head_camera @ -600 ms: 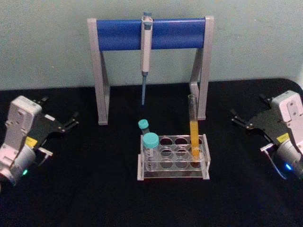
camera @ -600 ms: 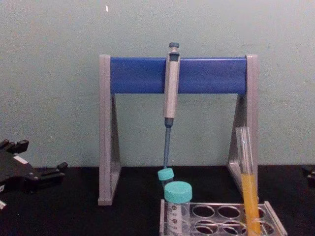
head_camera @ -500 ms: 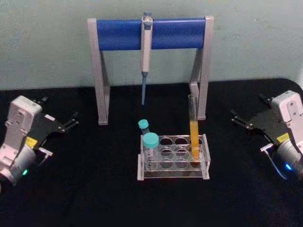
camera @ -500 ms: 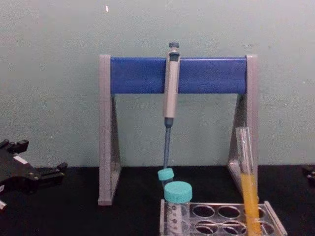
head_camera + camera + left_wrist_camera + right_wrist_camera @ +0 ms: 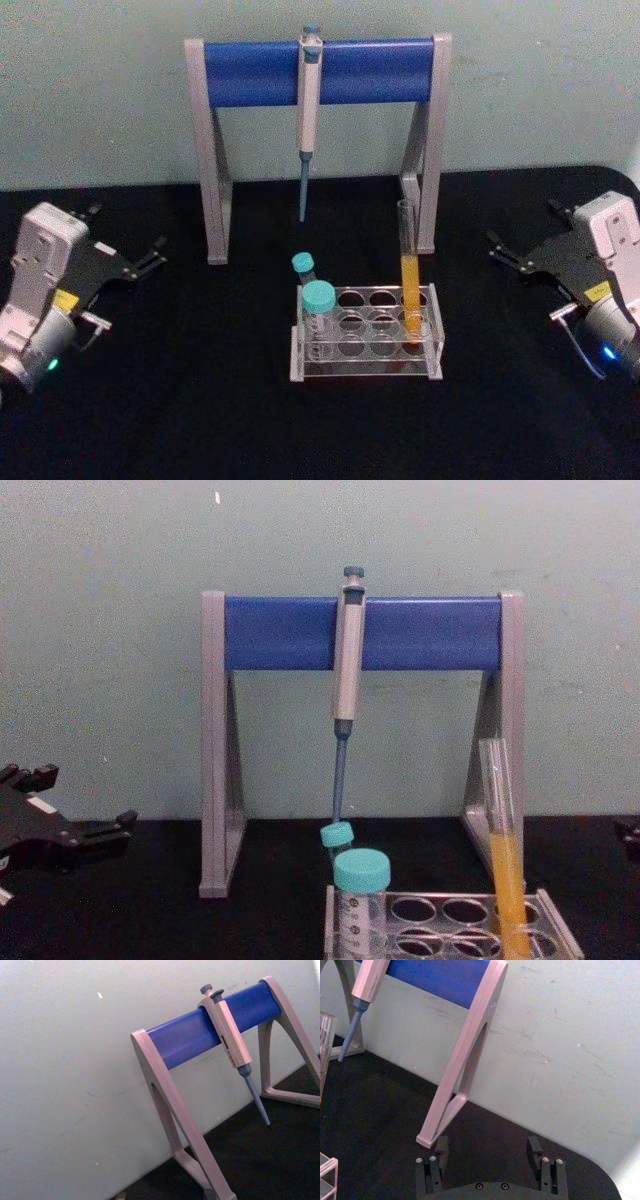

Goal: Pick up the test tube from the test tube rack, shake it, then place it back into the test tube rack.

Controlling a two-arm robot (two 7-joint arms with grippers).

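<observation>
Black tabletop, pale wall. Head view: tube (image 5: 408, 270) upright at the rack's (image 5: 360, 372) right end, untouched; left gripper (image 5: 125, 230) and right gripper (image 5: 522, 222) sit far out at the sides, jaws apart. Left wrist view: stand (image 5: 175, 1110), pipette (image 5: 227, 1035). Right wrist view: fingers (image 5: 441, 1147) spread, empty. Chest view: the tube stands in the rack. By my reckoning, all 3 steps are left.

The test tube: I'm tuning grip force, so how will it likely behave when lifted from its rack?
The test tube looks like thin clear glass: probably fragile and slippery. Uncapped and about half full, it could spill if tilted. Standing well above the test tube rack, it may lean when nudged.
</observation>
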